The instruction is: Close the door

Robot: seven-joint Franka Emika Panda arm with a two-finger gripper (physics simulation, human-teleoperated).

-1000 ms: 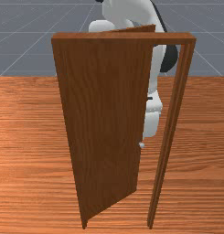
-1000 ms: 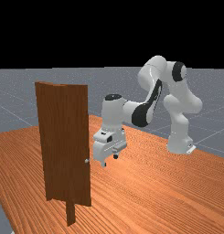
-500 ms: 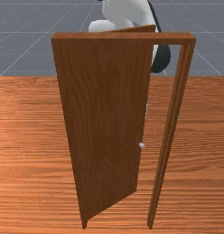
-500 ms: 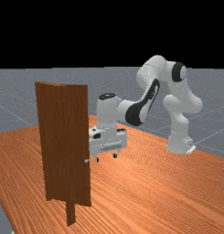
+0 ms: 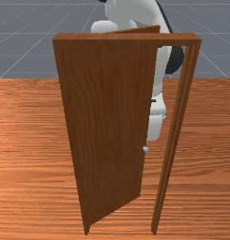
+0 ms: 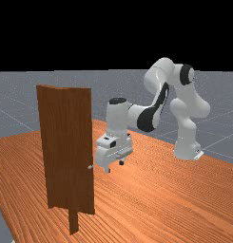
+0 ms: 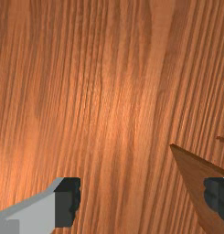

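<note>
In the front view, I am seeing the door [image 5: 107,117] standing ajar within its frame [image 5: 126,39]. Its hinged edge is running down the front view's left side, while its free edge is sitting farther from that camera, leaving a gap before the right post [image 5: 175,136]. A small, pale knob [image 5: 145,149] is showing at that free edge, and part of my white hand is appearing through the gap, on the far side of the frame.

The far view is giving me the whole arm [image 6: 156,78], reaching leftward from its base at the far view's right. There the door is standing upright at the far view's left, and the foot of a post is showing beneath it. I am holding the tool [image 6: 114,166] just beside the door's free edge, near the knob and above the counter [image 6: 184,199].

The wrist view is showing the tool open — its two fingers [image 7: 67,201] are standing wide apart with nothing gripped. A corner of the door is slanting in beneath one finger; whether they are touching, I cannot tell from here. The counter's wood grain is running below the hand.
</note>
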